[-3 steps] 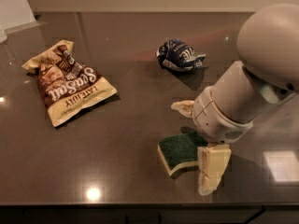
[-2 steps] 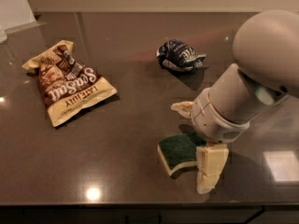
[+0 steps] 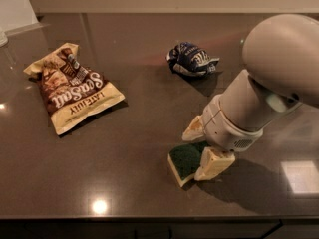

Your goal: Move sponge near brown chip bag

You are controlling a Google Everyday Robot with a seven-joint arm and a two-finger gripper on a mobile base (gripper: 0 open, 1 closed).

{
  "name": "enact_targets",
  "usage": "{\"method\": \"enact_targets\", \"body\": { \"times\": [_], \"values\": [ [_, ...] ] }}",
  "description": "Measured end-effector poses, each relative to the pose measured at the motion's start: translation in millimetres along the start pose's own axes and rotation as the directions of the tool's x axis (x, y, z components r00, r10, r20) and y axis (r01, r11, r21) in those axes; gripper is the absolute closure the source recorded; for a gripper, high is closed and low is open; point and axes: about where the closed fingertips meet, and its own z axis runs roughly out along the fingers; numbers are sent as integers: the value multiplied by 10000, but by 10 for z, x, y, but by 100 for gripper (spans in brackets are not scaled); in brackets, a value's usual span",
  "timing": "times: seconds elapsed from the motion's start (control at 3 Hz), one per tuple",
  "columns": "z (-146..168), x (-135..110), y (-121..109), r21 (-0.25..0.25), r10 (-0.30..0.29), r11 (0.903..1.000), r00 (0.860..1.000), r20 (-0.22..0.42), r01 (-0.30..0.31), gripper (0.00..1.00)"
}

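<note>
Now down over the right end of the sponge (image 3: 183, 161) with the gripper (image 3: 204, 147), hold impossible to tell, green face up, long axis roughly left-right, well apart from the brown chip bag (image 3: 72, 87).

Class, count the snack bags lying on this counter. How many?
2: the brown chip bag at left, the blue balled-up bag at the back centre. The gripper is at the sponge, front right.
</note>
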Motion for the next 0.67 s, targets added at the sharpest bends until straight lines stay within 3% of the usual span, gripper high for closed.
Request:
{"method": "enact_targets", "body": {
  "times": [0.67],
  "values": [
    [-149,-190,-192,-72,560,9984,9974,445,-557,88]
  ]
}}
